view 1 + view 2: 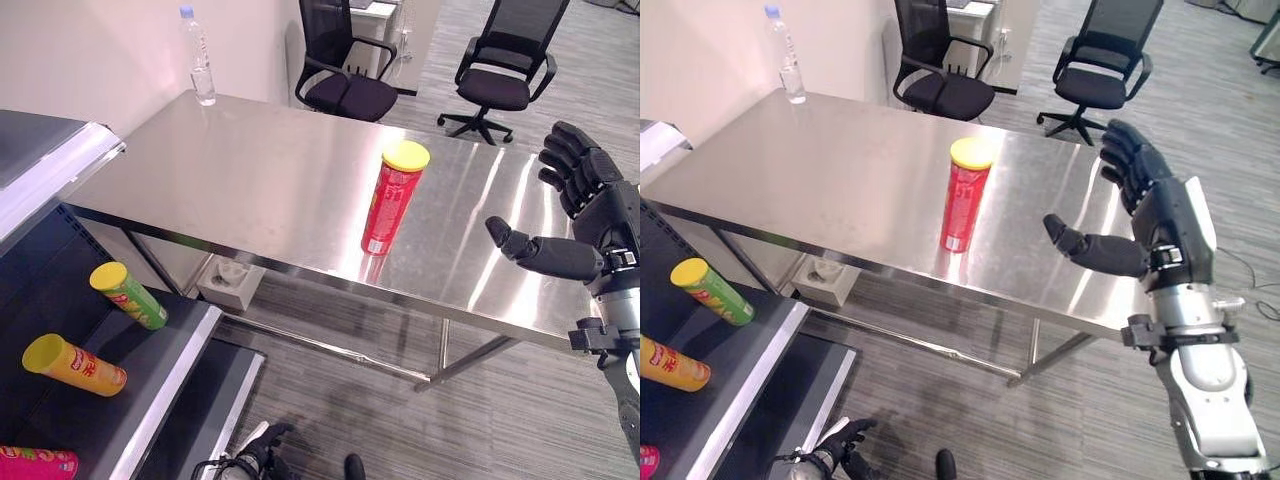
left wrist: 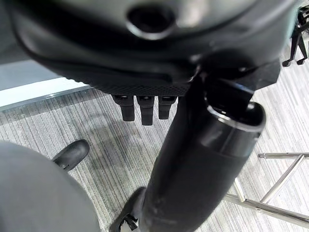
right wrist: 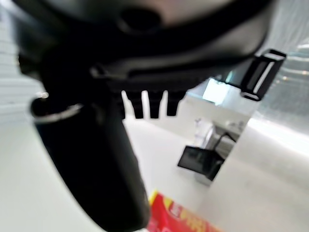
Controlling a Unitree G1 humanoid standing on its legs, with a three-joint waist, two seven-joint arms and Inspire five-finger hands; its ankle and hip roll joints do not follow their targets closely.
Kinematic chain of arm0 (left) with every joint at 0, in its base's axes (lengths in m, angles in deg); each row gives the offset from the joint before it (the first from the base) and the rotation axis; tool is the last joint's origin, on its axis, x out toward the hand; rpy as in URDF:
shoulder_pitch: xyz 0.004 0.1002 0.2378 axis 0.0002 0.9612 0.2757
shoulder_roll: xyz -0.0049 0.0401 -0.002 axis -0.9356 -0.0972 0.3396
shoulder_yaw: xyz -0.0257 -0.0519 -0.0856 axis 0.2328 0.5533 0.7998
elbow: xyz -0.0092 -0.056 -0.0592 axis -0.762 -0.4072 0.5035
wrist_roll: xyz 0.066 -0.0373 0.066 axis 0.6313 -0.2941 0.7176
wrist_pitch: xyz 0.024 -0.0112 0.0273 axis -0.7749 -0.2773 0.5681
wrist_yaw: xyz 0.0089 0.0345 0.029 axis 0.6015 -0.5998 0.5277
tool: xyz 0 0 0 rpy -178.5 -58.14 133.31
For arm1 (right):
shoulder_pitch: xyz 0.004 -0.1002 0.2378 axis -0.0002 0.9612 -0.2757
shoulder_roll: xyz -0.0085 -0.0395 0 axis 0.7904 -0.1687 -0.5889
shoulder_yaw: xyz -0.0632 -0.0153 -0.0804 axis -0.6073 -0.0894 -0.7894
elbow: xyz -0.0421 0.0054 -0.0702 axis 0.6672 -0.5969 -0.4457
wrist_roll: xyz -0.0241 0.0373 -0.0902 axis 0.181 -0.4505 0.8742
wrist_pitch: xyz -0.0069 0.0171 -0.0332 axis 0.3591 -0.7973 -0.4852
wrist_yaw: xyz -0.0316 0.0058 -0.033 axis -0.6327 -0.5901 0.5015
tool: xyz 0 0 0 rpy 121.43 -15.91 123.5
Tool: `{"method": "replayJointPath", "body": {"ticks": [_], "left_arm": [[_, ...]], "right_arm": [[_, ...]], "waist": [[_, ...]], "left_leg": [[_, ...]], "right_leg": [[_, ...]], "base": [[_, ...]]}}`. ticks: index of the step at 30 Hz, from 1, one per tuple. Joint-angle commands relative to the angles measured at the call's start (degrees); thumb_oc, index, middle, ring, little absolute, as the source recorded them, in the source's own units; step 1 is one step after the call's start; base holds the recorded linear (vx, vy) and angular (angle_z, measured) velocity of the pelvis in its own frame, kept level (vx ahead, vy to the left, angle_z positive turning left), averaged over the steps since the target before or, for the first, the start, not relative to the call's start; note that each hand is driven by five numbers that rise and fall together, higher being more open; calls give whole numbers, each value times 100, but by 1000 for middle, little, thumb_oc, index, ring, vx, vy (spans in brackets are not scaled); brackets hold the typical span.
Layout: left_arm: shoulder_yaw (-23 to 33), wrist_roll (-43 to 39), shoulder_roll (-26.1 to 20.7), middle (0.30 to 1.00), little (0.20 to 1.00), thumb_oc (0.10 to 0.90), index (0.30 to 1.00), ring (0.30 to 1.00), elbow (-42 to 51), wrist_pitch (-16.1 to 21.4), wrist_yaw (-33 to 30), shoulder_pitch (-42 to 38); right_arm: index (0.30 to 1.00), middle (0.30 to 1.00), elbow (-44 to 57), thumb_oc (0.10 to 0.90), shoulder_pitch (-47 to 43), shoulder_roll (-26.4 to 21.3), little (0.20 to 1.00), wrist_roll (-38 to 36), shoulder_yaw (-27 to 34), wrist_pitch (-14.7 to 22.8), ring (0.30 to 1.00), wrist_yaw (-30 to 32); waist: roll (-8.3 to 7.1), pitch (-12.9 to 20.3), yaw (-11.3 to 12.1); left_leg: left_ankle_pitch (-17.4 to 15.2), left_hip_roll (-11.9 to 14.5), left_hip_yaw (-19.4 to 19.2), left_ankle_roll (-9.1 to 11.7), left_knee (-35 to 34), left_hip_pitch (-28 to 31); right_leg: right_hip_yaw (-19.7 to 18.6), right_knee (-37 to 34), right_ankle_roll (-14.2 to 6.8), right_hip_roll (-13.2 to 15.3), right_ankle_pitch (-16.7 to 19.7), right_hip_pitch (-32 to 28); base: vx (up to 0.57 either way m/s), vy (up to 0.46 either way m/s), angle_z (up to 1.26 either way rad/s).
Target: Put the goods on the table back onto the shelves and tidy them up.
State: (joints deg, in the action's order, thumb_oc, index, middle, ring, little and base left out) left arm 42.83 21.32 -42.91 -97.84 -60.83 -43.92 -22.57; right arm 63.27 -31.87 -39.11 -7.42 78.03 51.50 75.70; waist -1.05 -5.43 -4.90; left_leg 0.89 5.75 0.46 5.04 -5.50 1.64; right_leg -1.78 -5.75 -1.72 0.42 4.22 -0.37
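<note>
Steel bench and the dark shelf beside it, as I see them.
On the bench point(image 1: 250, 180) a red can with a yellow lid point(image 1: 392, 200) stands upright near the front edge, and a clear water bottle point(image 1: 199, 57) stands at the far left corner. On the shelf point(image 1: 150, 400) stand a green can point(image 1: 130, 295), an orange can point(image 1: 75, 365) and a pink can point(image 1: 35, 462), all upright.
</note>
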Motion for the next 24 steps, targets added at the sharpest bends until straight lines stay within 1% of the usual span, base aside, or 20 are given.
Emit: {"method": "replayJointPath", "body": {"ticks": [1, 5, 7, 8, 9, 10, 11, 12, 13, 18, 24], "left_arm": [[-633, -51, 266, 900, 900, 800, 900, 900, -658, 109, 158, -299], [-701, -63, 303, 900, 900, 800, 900, 900, -675, 116, 193, -292], [-747, -78, 333, 900, 900, 800, 900, 900, -665, 108, 208, -320], [-745, -79, 336, 900, 900, 800, 900, 900, -666, 107, 208, -322], [-762, -80, 351, 900, 900, 800, 900, 900, -662, 107, 217, -335], [-821, -68, 380, 900, 900, 800, 900, 900, -636, 98, 239, -342], [-858, -56, 382, 900, 900, 800, 900, 900, -627, 97, 259, -342], [-853, -57, 384, 900, 900, 800, 900, 900, -625, 96, 260, -341], [-878, -30, 388, 900, 900, 800, 900, 900, -637, 89, 293, -321], [-924, -72, 409, 900, 900, 800, 900, 900, -664, 90, 334, -248], [-824, -175, 408, 900, 900, 800, 900, 900, -738, 62, 359, -202]], "right_arm": [[900, 900, 12, 800, -687, -702, 900, -321, 581, 300, 900, -11], [900, 900, -71, 800, -728, -792, 900, -532, 586, 318, 900, -95], [900, 900, -145, 800, -732, -893, 900, -589, 582, 302, 900, -104], [900, 900, -153, 800, -739, -899, 900, -593, 578, 306, 900, -106], [900, 900, -205, 800, -735, -959, 900, -607, 583, 282, 900, -108], [900, 900, -303, 800, -744, -1112, 900, -679, 538, 235, 900, -148], [900, 900, -366, 800, -789, -1191, 900, -712, 479, 198, 900, -171], [900, 900, -380, 800, -807, -1199, 900, -716, 463, 202, 900, -175], [900, 900, -474, 800, -933, -1325, 900, -806, 299, 157, 900, -240], [900, 900, -672, 800, -1222, -1538, 900, -1411, -10, 155, 900, -430], [900, 900, -716, 800, -1199, -1633, 900, -1443, 5, 84, 900, -436]], "waist": [[126, 389, 296], [127, 394, 320], [114, 357, 289], [114, 354, 281], [106, 336, 254], [87, 305, 220], [78, 312, 227], [80, 309, 226], [76, 341, 256], [80, 390, 317], [89, 422, 315]], "left_leg": [[-40, 498, -289, 539, 50, 401], [21, 539, -303, 620, 50, 414], [85, 573, -435, 641, 55, 378], [87, 569, -428, 640, 56, 378], [97, 586, -554, 627, 80, 360], [129, 618, -894, 594, 147, 322], [127, 623, -1007, 593, 156, 321], [126, 621, -1013, 592, 156, 326], [105, 601, -1084, 594, 156, 360], [133, 588, -1079, 641, 86, 466], [152, 612, -1000, 687, 50, 472]], "right_leg": [[-21, 474, -351, -124, -558, 113], [130, 520, -342, -68, -599, 58], [270, 567, -345, 24, -640, 26], [278, 569, -347, 29, -644, 23], [344, 583, -351, 79, -666, -5], [480, 583, -367, 174, -678, -84], [529, 575, -370, 190, -674, -121], [524, 571, -371, 190, -672, -125], [566, 531, -376, 184, -653, -188], [648, 509, -390, 174, -658, -254], [666, 528, -374, 141, -685, -229]], "base": [[51, -20, 6], [37, -3, 10], [-1, 22, 33], [-14, 28, 41], [-29, 45, 45], [-24, 46, 50], [-18, 30, 65], [33, 6, 74], [56, 4, 60], [44, 1, 22], [25, -7, 5]]}}
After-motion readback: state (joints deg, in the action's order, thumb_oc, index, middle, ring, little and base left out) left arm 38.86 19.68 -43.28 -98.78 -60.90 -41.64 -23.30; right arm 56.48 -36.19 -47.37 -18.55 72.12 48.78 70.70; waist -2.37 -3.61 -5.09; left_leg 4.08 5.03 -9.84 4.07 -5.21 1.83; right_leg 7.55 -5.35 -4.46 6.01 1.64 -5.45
